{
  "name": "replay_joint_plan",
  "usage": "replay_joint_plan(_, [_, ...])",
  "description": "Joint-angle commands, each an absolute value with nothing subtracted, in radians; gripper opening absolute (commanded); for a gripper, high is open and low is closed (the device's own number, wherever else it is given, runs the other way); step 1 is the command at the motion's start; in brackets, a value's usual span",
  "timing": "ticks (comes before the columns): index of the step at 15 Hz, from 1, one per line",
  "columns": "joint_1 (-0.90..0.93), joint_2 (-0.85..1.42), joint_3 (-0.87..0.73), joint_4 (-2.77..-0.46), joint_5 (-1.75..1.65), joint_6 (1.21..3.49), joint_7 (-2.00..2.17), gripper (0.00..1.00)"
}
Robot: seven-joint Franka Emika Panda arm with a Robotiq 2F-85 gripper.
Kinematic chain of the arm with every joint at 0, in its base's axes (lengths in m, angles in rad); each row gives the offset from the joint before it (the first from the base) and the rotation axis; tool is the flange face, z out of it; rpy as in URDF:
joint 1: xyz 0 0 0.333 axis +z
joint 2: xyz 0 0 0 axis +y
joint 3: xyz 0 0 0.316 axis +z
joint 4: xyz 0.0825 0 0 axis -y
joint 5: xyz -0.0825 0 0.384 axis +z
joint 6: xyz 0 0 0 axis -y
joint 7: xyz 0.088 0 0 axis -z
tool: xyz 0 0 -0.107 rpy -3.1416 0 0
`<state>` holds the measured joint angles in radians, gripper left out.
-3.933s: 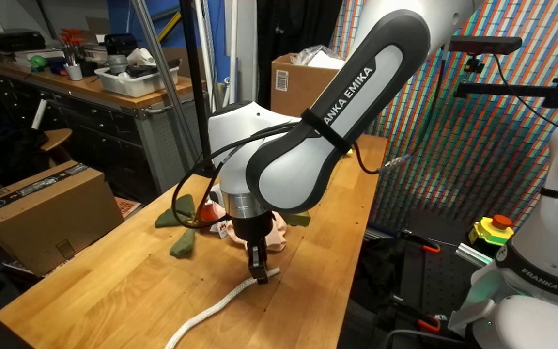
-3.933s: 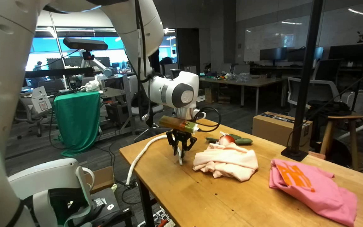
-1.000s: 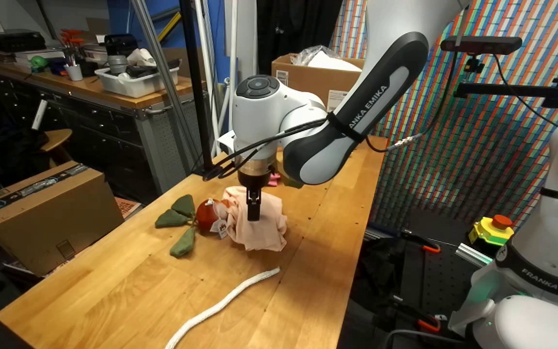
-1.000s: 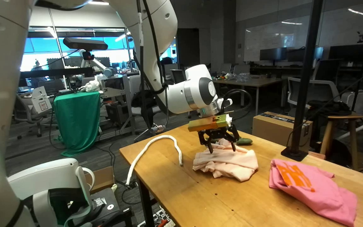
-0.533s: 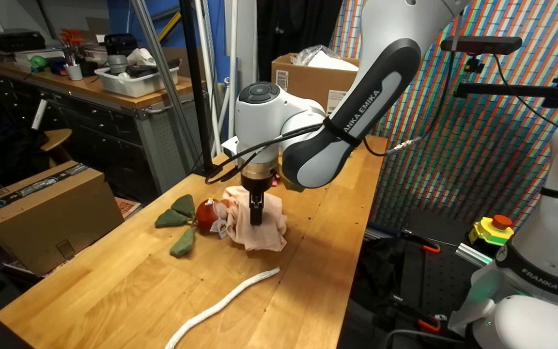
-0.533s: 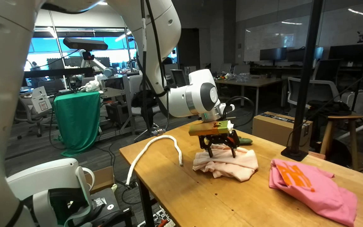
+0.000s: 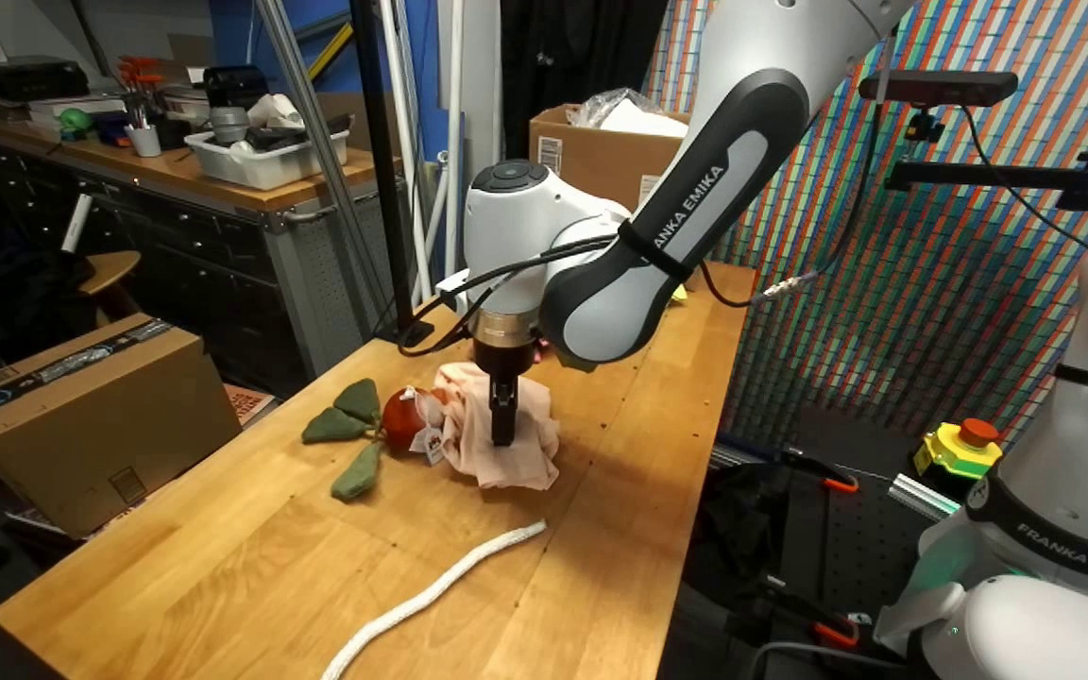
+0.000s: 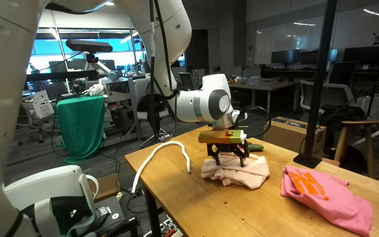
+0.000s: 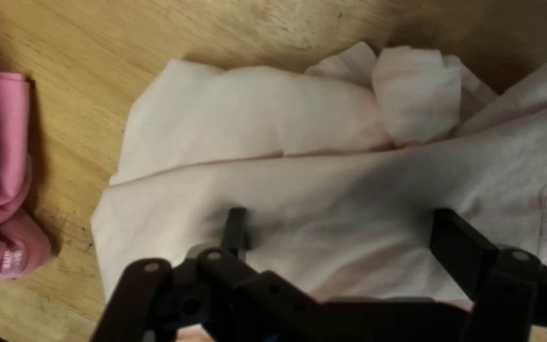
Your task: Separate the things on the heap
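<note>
The pale beige cloth (image 7: 536, 425) lies crumpled on the wooden table, seen in all views. Against it rests a round red object (image 7: 402, 420) with a white tag, and dark green cloth pieces (image 7: 357, 472) spread out beside that. Together these form the heap. My gripper (image 9: 341, 216) points down over the beige cloth, its fingers wide apart with nothing gripped. The fingertips are at or just above the fabric; contact cannot be told. Apart from the heap lie the white rope (image 8: 163, 144) and the folded pink cloth (image 8: 334, 197). In an exterior view the arm hides most of the pink cloth.
A small yellow patch (image 7: 679, 295) shows on the table behind the arm. A black post (image 8: 314, 92) rises at the table edge, near the pink cloth. A cardboard box (image 7: 91, 416) stands off the table, and another box (image 7: 591, 161) is behind the arm.
From the rope's end, my gripper has travelled to the beige cloth and opened wider, leaving the rope on the table. Over the last second it has sunk closer to the cloth.
</note>
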<state>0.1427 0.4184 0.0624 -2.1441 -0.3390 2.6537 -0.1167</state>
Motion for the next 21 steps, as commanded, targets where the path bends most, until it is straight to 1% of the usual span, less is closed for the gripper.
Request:
replay_joint_plan(1, [0.081,0.424,0.118,-2.147,-0.240,2.667,-0.232,1.00])
replay_joint_plan(8, [0.023,0.438,0.156,-2.136,-0.133,2.638,-0.348,1.00])
replay_joint_plan(21, [0.048,0.464,0.123,-2.142,-0.176,2.625,-0.316,1.00])
